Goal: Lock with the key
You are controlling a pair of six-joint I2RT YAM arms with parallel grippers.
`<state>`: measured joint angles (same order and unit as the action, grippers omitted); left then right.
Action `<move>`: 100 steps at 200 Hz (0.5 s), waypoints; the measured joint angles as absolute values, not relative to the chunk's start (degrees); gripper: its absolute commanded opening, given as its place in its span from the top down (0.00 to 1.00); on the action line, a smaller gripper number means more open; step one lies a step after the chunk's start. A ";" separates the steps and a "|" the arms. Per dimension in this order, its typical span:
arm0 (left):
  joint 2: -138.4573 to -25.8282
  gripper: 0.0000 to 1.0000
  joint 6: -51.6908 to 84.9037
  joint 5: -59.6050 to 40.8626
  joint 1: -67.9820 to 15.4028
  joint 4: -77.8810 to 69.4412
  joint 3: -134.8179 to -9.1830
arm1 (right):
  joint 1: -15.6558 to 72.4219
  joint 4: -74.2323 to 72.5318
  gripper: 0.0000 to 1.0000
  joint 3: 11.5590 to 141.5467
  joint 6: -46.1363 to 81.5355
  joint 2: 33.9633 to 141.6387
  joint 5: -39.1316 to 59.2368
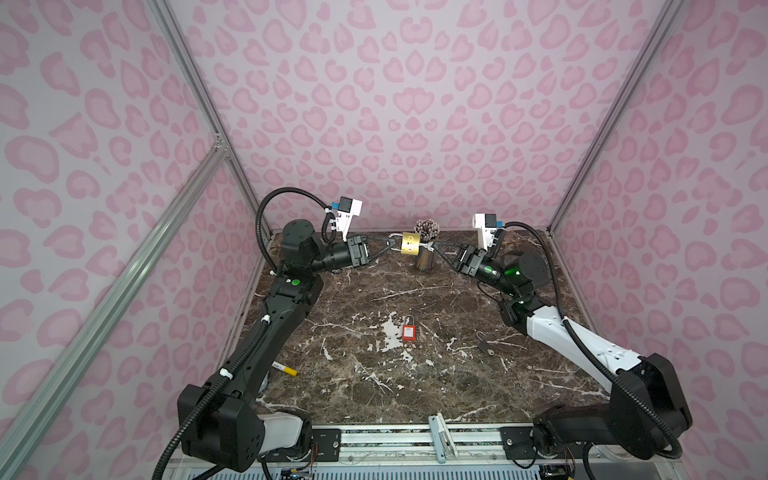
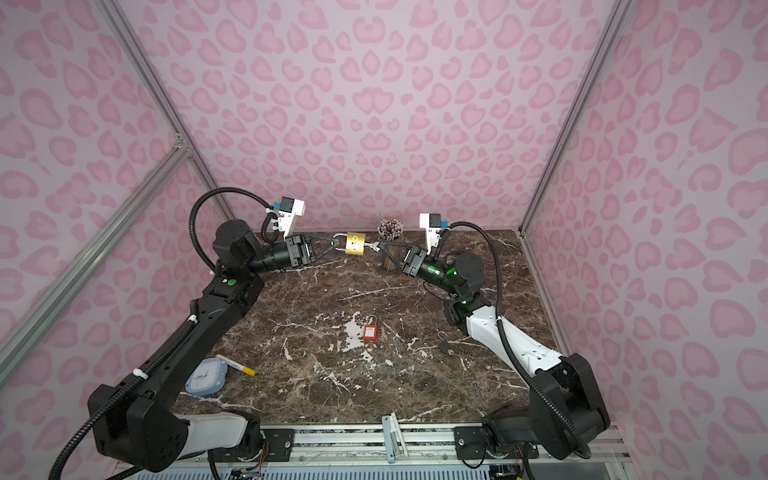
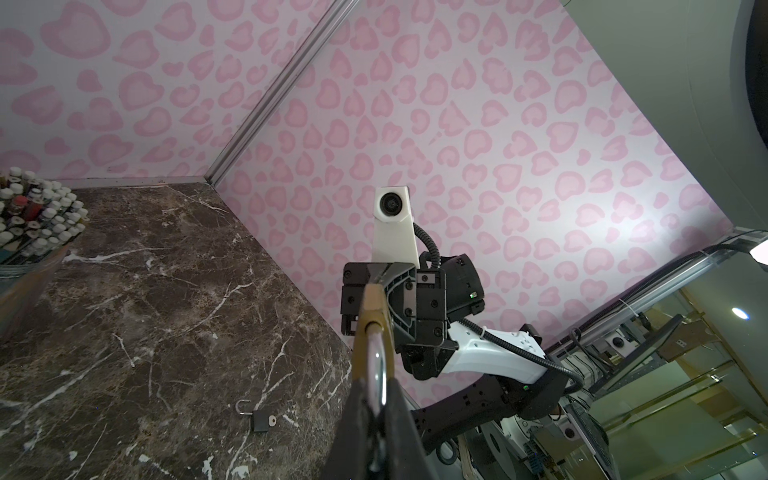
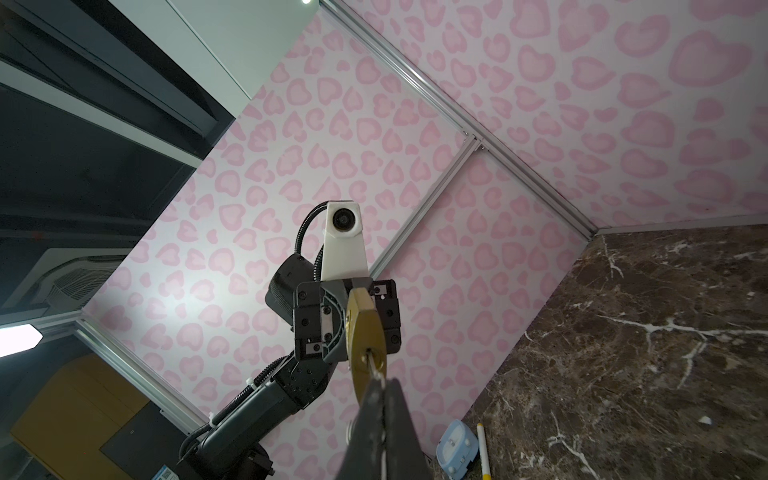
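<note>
Right now the padlock [image 1: 410, 244] hangs in the air at the upper middle of both top views, well above the surface [image 1: 374, 395]. The left pincer [image 1: 390, 245] is clamped on its shackle [image 3: 377, 374]. The right pincer [image 1: 433, 248] is closed on the key [image 4: 375, 369], whose blade sits in the keyhole on the opposite end of the brass body.

The likely trouble is the turn. The lock is held by the shackle alone, so the twist may swing the whole body instead of the cylinder. The key's head is thin, and it could slip or cock between the right pincer's tips, or pull out of the keyhole if the two arms drift apart. Whether the shackle is seated in the body I cannot tell; if it is not, the turn will lock nothing.

A cup [image 1: 426, 262] of pencils stands behind the right pincer, overlapping it in the top views; how near it is I cannot tell, but a wrist roll could brush it. Lower in the frame a red lock [image 1: 408, 333], a dark lock [image 1: 483, 345], a marker [image 1: 286, 369] and a clock [image 2: 206, 375] lie well apart from the work.
</note>
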<state>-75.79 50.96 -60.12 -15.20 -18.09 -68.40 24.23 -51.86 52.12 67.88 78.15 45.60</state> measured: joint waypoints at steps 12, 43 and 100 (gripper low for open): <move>-75.79 0.96 50.96 -60.03 -15.22 -18.11 -68.40 | 23.51 -51.05 1.00 51.48 67.83 77.52 45.39; -75.79 0.96 50.96 -60.03 -15.22 -18.11 -68.40 | 21.74 -49.82 1.00 49.71 67.31 75.55 45.06; -77.36 0.96 48.73 -59.99 -15.22 -17.04 -68.38 | 17.45 -45.06 1.00 45.74 65.69 70.81 44.77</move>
